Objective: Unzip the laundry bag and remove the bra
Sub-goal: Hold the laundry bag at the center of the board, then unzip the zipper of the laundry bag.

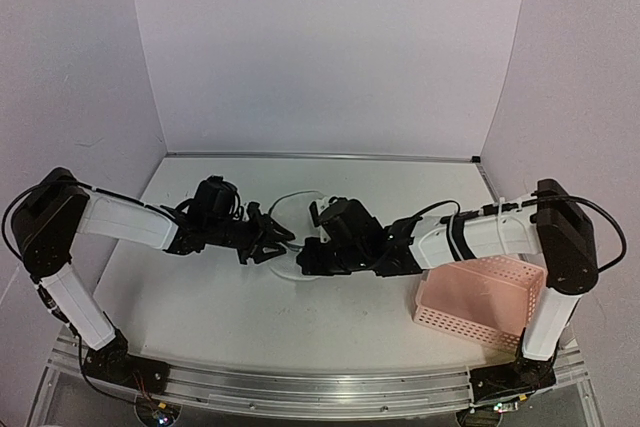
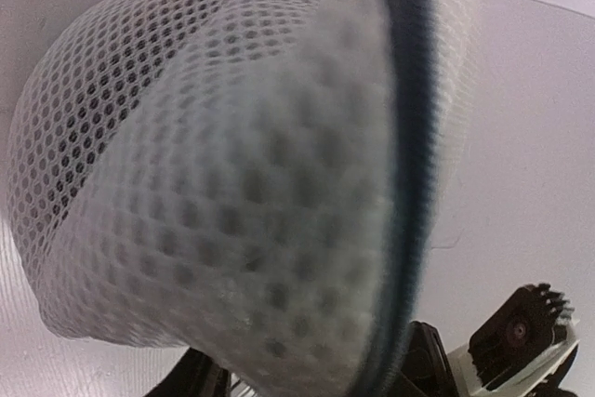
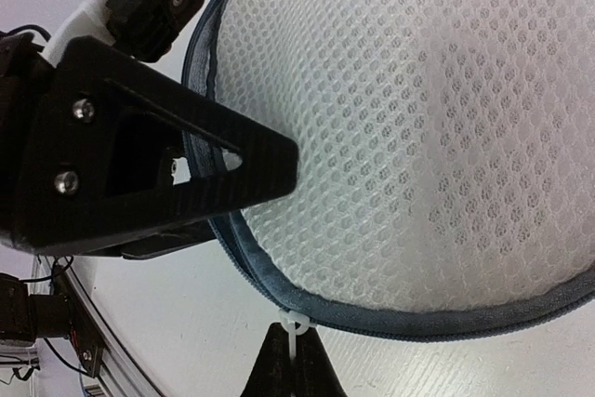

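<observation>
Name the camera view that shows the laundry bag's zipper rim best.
The right wrist view: the zipper rim runs sharp along the edge of the laundry bag, with a white tie on it. The left wrist view blurs it to a dark band. The top external view shows the white bag partly hidden by the grippers, its rim only a thin dark line.

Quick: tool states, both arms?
Left tool: at the laundry bag rim, grip cannot be told.
Right tool: closed on the white zipper pull.

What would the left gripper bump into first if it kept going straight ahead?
The laundry bag. Its white mesh fills the view right in front of the left gripper, very close, maybe even touching, though that is hard to tell.
</observation>
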Available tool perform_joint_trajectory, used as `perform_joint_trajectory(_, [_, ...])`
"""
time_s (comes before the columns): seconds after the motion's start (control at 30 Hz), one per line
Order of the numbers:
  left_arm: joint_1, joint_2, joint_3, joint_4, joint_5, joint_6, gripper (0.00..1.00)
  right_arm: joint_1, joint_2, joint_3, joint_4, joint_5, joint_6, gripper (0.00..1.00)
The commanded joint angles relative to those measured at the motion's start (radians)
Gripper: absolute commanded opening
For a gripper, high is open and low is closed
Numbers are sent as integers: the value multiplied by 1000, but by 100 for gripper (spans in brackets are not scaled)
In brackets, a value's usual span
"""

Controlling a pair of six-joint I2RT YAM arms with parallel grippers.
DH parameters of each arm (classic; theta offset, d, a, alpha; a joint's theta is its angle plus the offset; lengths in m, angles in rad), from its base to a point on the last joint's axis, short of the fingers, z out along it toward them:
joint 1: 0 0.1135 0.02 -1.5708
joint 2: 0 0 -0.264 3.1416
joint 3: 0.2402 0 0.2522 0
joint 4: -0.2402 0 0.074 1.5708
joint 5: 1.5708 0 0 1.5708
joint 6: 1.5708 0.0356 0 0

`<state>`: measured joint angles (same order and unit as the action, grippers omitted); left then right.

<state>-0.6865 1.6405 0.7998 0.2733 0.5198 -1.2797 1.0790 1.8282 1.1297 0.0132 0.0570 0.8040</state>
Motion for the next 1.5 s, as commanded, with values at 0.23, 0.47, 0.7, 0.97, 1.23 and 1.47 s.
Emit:
perform_joint_trajectory(0.23, [-4, 28, 50, 81, 11, -3, 0, 15, -92, -42, 44, 7, -27, 0])
perform_joint_trajectory(0.47, [-4, 3, 41, 81, 12, 20, 0, 20, -122, -92, 44, 12, -55, 0])
perform_joint_trajectory(0.7, [-4, -36, 22, 79, 41, 72, 0, 20, -186, -160, 50, 36, -144, 0])
perform_joint_trajectory(0.97, [-4, -113, -26, 78, 88, 144, 0, 20, -290, -248, 62, 103, -338, 0])
perform_joint_trajectory(1.23, [-3, -175, -86, 48, 139, 207, 0, 11, -325, -277, 50, 74, -534, 0])
perform_joint_trajectory(1.47, [-4, -199, -91, -23, 206, 311, 0, -48, -346, -294, 36, 27, -630, 0])
